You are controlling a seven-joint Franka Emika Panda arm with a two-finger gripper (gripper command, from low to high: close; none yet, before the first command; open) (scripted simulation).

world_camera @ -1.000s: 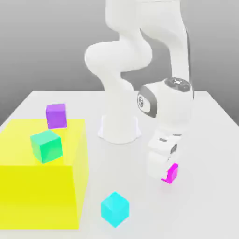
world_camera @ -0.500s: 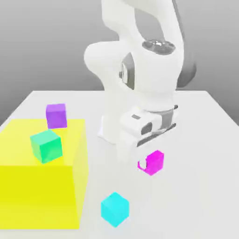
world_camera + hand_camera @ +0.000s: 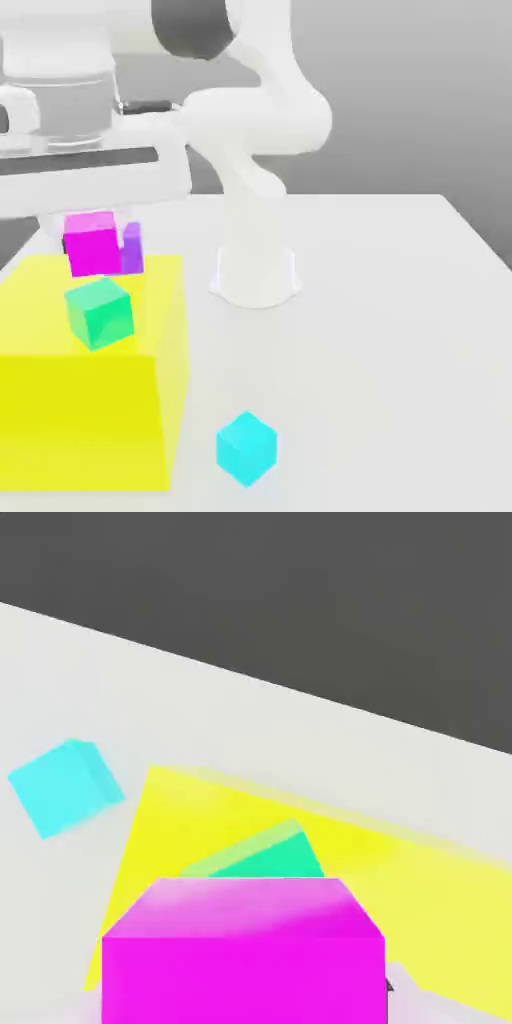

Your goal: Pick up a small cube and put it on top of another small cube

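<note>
Pale tabletop carries a cyan cube near you, with the yellow block at the exterior view's left. Atop that block sits a green cube; the bright magenta cube is up by its far side, partly covering the violet cube. Your lift and carry look done; placing seems underway. It's flat-faced and nearly level. The gripper pinches it.

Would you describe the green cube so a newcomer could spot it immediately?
Find the big yellow block. On its top sits a green cube, turned at an angle. Its neighbours are magenta and purple; it alone is green.
</note>
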